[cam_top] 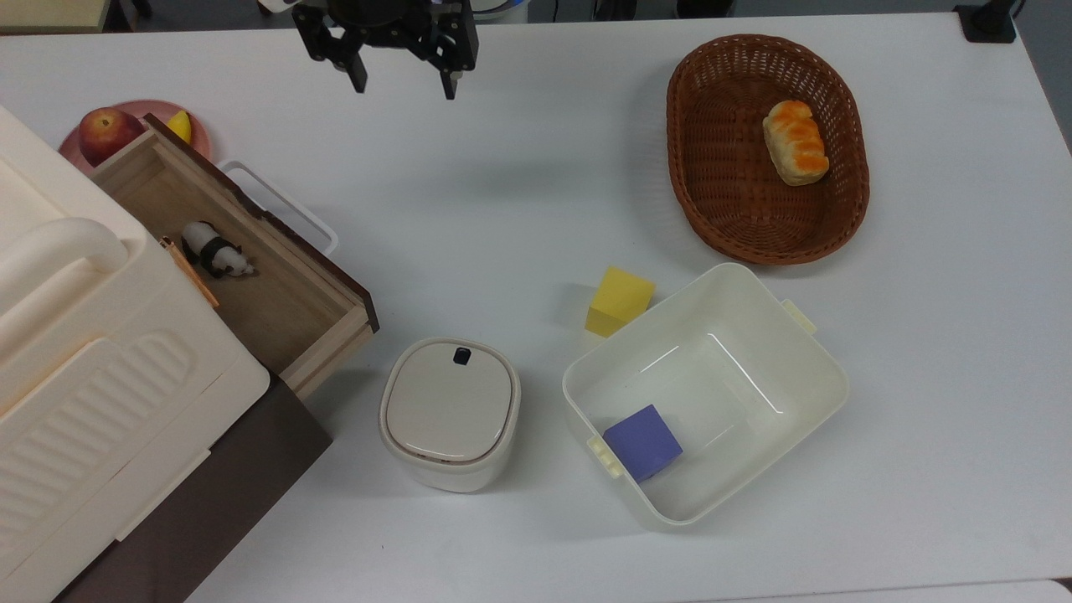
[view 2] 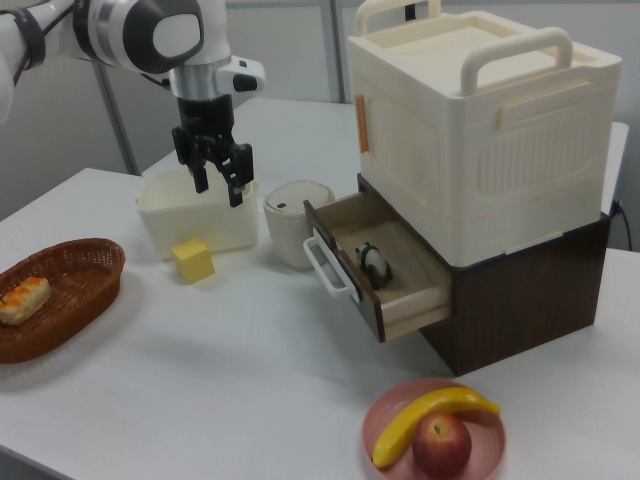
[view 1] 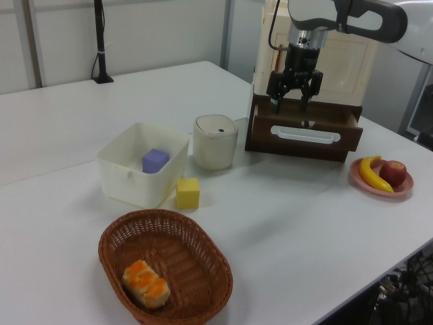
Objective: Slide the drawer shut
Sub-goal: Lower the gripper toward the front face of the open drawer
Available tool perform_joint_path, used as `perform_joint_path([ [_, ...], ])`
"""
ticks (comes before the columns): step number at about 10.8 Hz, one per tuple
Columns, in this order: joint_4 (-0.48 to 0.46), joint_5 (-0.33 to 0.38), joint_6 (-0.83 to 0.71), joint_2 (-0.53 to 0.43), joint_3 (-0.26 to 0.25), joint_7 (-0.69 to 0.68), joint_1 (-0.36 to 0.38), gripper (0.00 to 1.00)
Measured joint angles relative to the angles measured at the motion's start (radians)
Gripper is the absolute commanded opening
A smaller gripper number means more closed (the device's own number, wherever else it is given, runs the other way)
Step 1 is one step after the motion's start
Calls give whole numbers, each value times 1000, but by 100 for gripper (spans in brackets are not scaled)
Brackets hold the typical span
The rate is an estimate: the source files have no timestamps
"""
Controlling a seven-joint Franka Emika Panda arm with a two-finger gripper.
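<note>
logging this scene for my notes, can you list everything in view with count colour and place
drawer: 1, light wood with dark brown front and white loop handle, pulled open under the cream case
toy panda: 1, black and white, inside the drawer
cream case: 1, cream, on the dark brown cabinet
plate: 1, pink, in front of the cabinet in the right view
banana: 1, yellow, on the plate
apple: 1, red, on the plate
lidded container: 1, off-white, between drawer and bin
bin: 1, white, open, table centre
purple block: 1, inside the bin
yellow block: 1, beside the bin
basket: 1, brown wicker, top view's right
bread: 1, orange-tan, in the basket
gripper: 1, black, open, above the table
</note>
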Motion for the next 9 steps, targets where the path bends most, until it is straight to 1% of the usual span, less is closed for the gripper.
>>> perform_joint_path([
  [1,-9,0,0,0,0,10,0,54],
  [2,-19,0,0,1,0,40,0,42],
  [3,-23,0,0,2,0,75,-1,34],
  [4,-25,0,0,4,-1,99,-4,30],
  [6,-50,0,0,8,-8,127,-19,30],
  [8,-85,0,74,20,-10,232,-51,30],
  [9,-103,-12,122,36,-11,270,-62,30],
])
